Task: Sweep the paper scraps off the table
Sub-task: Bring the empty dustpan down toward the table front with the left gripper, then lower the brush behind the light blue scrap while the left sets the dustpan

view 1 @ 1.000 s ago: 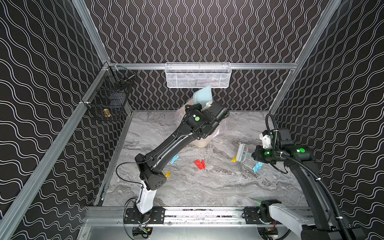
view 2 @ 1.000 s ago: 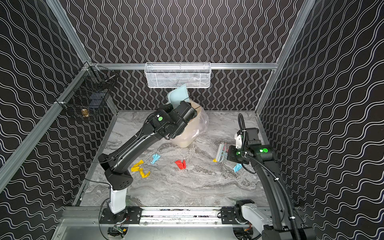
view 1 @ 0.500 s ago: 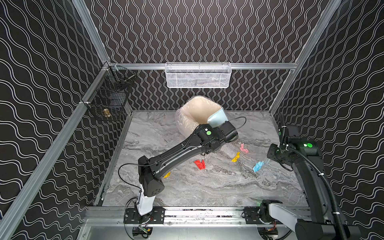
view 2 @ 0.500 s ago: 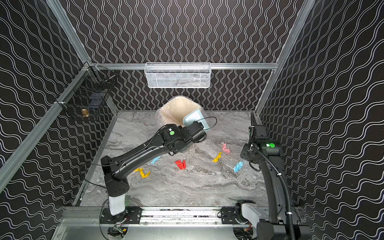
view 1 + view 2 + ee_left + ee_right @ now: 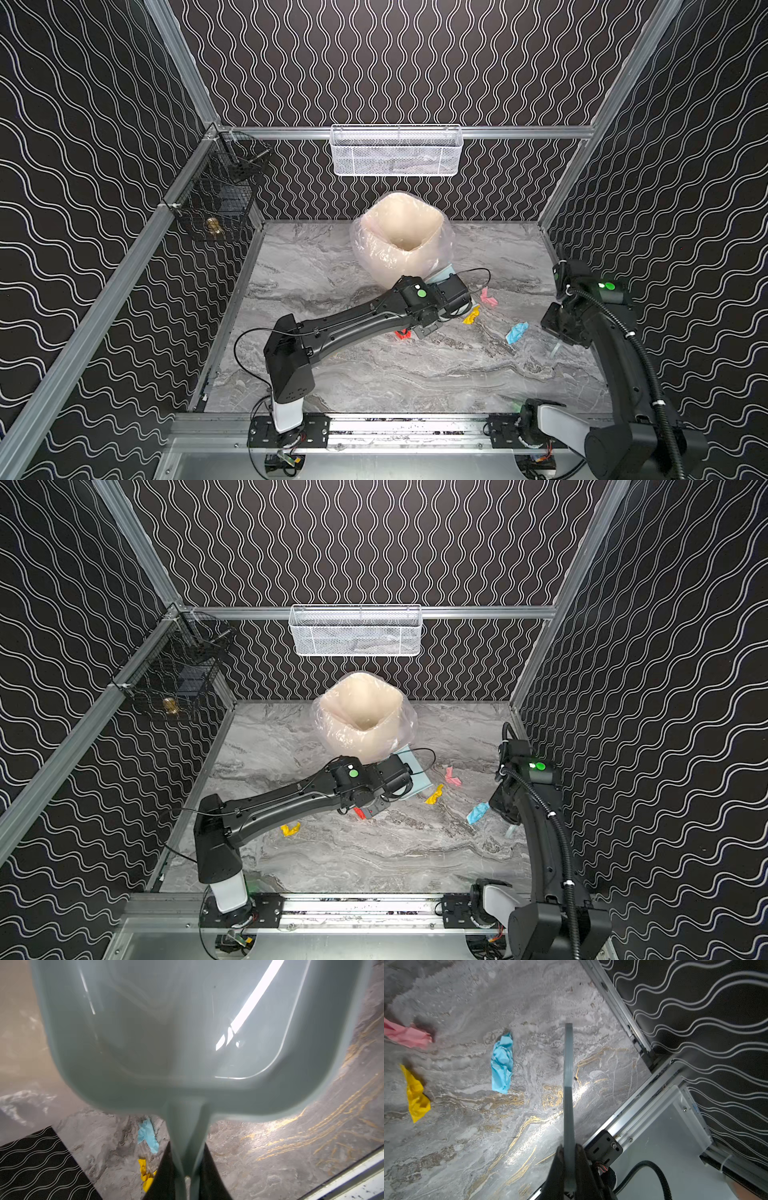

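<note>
Paper scraps (image 5: 501, 1064) litter the table (image 5: 415, 374); left claw (image 5: 187, 1172) pinches a dustpan (image 5: 187, 1032), right claw (image 5: 569, 1159) grips a brush (image 5: 568, 1074).

Looks like a robot test lab: 2 black robot arms (image 5: 353, 324) bolted to a metal rail (image 5: 415, 428) up front, marble counter (image 5: 374, 374) boxed in w/ black wavy walls (image 5: 415, 62) & silver bars (image 5: 89, 332).
</note>
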`<state>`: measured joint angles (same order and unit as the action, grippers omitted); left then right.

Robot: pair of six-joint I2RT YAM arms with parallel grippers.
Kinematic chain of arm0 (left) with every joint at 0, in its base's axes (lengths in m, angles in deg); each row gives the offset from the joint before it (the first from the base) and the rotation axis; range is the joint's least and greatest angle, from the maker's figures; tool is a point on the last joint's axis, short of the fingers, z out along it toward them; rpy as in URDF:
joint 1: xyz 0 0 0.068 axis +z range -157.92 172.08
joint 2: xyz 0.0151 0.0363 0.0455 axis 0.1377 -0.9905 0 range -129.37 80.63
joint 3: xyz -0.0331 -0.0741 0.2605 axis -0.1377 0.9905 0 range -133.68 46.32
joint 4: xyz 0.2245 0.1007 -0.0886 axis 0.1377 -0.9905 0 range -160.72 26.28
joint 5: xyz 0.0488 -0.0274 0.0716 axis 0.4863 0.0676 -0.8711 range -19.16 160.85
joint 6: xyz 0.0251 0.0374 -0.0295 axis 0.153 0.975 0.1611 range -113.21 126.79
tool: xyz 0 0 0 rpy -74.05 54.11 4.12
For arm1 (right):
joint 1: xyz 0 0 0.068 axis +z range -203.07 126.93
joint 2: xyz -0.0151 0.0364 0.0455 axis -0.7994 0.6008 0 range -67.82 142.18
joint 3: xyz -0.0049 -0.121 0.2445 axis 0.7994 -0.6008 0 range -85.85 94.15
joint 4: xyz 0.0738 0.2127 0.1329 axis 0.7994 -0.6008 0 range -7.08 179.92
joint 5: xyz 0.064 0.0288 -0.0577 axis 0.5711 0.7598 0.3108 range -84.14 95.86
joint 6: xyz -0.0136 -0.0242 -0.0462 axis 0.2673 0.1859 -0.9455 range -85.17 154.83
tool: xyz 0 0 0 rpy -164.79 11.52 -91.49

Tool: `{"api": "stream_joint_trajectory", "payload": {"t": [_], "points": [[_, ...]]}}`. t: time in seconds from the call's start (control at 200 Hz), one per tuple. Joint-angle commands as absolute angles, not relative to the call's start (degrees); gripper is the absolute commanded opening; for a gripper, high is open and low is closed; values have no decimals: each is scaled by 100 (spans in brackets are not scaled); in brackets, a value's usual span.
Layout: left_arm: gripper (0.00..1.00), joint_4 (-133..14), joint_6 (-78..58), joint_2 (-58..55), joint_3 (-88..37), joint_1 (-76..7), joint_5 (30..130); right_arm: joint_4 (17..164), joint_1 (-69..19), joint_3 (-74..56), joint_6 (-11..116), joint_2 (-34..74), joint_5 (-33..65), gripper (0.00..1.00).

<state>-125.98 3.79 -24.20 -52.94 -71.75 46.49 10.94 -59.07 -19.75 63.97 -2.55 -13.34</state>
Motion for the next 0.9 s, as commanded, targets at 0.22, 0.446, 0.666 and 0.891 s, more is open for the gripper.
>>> {"api": "stream_joint_trajectory", "payload": {"t": [0.22,0.446,0.666,0.891], "points": [[0,-12176,294,-2304,-4493,-7199,5480,1501,-5937,-2133,6455,395,-924,0],[0,-11990,53,-2220,-4004,-7201,5748,1847,-5933,-1800,6102,835,-723,0],[0,-11836,-32,-2178,-3650,-7208,5873,1795,-5931,-1397,5486,1386,-611,0],[0,-11639,-185,-2100,-3343,-7208,5950,1578,-5579,-1299,5246,1598,-186,0]]}}
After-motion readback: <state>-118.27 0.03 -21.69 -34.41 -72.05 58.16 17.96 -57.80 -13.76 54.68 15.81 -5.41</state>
